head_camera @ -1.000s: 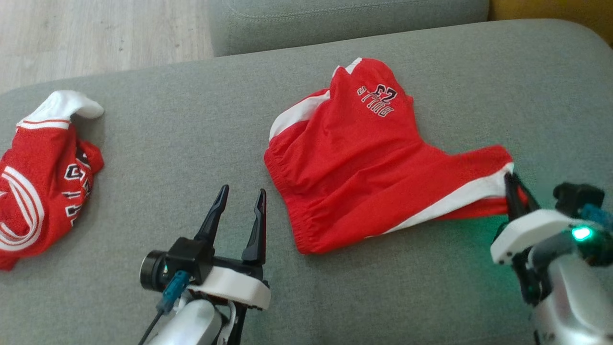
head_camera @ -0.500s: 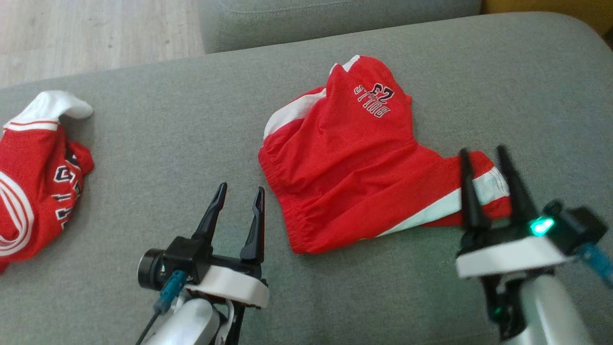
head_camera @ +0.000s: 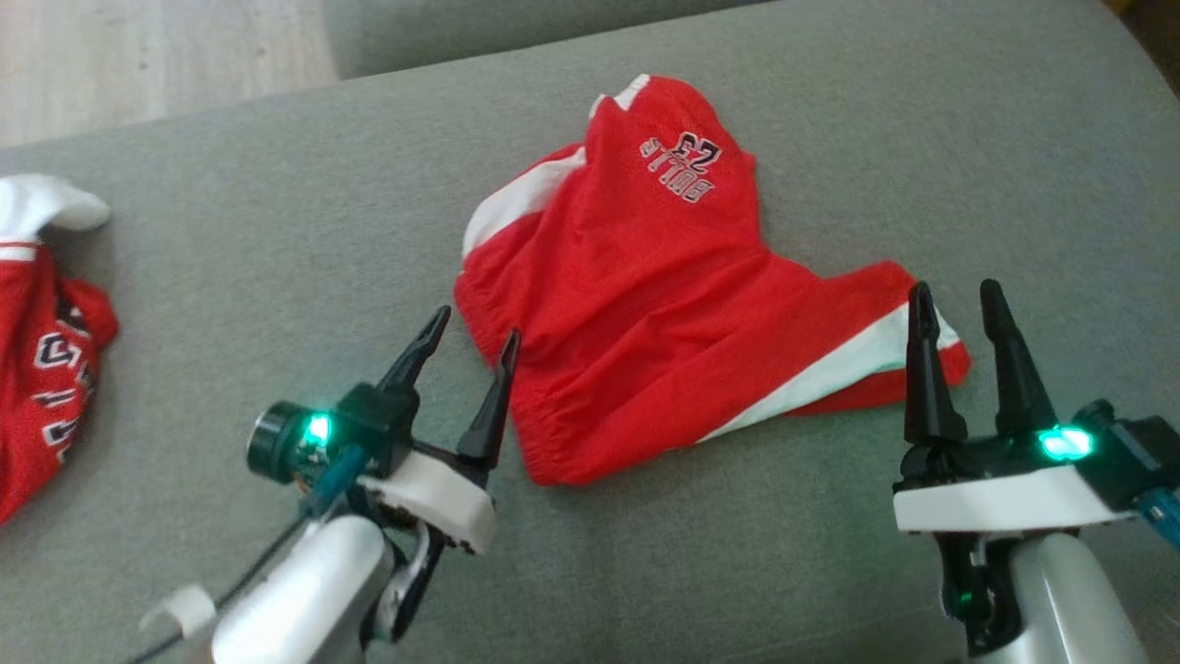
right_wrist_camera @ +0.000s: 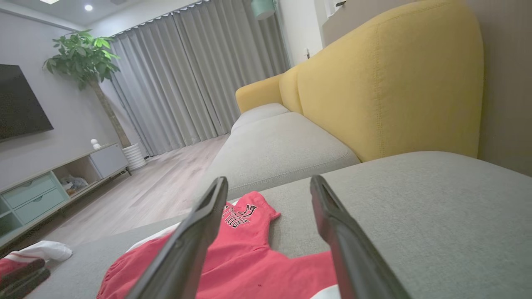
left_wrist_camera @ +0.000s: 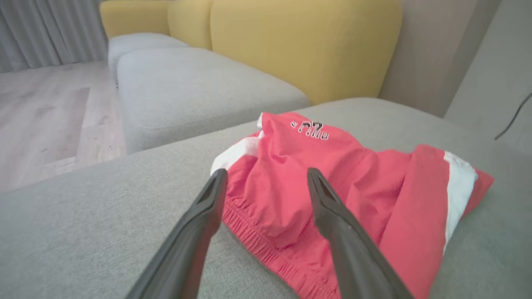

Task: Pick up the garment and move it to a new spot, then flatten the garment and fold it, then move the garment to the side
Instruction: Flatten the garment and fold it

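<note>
My left gripper [head_camera: 477,325] and right gripper [head_camera: 953,287], both open and empty, flank the red shorts [head_camera: 645,304] crumpled on the grey cushion [head_camera: 277,258] between them: light, limp cloth, probably best pinched at the waistband [head_camera: 530,433] beside my left gripper.

Red shorts [head_camera: 664,295] with white side stripes lie rumpled on the grey sofa cushion [head_camera: 277,258].

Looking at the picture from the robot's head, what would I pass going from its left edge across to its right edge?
Crumpled red-and-white jersey → left gripper, jaws open → red shorts → right gripper, jaws open. All are on or over the grey sofa cushion.
</note>
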{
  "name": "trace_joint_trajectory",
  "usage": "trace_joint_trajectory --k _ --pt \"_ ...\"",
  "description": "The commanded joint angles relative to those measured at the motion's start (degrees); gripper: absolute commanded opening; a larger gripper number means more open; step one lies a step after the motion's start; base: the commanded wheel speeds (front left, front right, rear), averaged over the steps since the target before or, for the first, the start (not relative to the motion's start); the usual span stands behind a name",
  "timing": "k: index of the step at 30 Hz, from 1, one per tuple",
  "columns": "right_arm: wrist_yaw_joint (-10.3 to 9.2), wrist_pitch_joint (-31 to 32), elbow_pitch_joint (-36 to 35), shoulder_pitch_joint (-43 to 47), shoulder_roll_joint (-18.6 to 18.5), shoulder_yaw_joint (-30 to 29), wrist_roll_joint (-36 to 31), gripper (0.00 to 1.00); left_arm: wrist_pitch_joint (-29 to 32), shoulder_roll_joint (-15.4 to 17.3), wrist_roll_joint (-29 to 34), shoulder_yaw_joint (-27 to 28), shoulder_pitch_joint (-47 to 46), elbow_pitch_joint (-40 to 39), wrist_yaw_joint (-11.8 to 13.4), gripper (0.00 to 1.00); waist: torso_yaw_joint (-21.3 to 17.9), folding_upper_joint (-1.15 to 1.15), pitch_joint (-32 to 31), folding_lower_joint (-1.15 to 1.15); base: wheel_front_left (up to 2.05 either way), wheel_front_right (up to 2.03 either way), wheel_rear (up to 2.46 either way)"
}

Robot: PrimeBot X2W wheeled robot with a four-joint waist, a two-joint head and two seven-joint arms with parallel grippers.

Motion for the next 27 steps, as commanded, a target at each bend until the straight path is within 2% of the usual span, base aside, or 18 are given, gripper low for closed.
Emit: trace_joint_trajectory --k 1,7,21,22,23,27 --pt "-0.04 -0.6 -1.6 -2.5 -0.2 1.1 0.6 1.0 1.8 2.1 0.4 1.4 -4.0 -0.5 -0.9 1.0 -1.1 0.0 0.8 0.0 0.0 0.0 0.0" --pt "-0.04 -0.8 -1.1 -3.4 -0.2 1.8 1.6 1.0 9.8 3.3 -0.2 -1.2 -8.6 4.2 -5.1 1.0 -3.8 0.0 2.1 0.0 0.0 0.0 0.0" --pt "-0.04 -0.8 -2.2 -7.8 -0.2 3.6 2.8 1.0 22.8 5.8 -0.8 -5.8 -20.4 17.0 -16.1 1.0 -9.0 0.0 6.0 0.0 0.0 0.0 0.0" --pt "-0.04 -0.8 -2.4 -8.2 -0.2 3.5 3.0 1.0 23.5 6.1 -0.9 -6.2 -21.1 17.7 -16.7 0.42 -9.3 0.0 6.1 0.0 0.0 0.0 0.0" --pt "-0.04 -0.8 -2.5 -8.4 -0.2 3.5 3.3 1.0 23.8 6.3 -1.0 -6.3 -21.7 18.3 -17.1 0.0 -9.7 0.0 6.2 0.0 0.0 0.0 0.0" --pt "-0.04 -0.8 -2.8 -8.6 -0.2 3.3 3.8 1.0 23.8 6.9 -1.4 -6.2 -23.8 19.6 -17.7 0.0 -10.2 0.0 6.4 0.0 0.0 0.0 0.0"
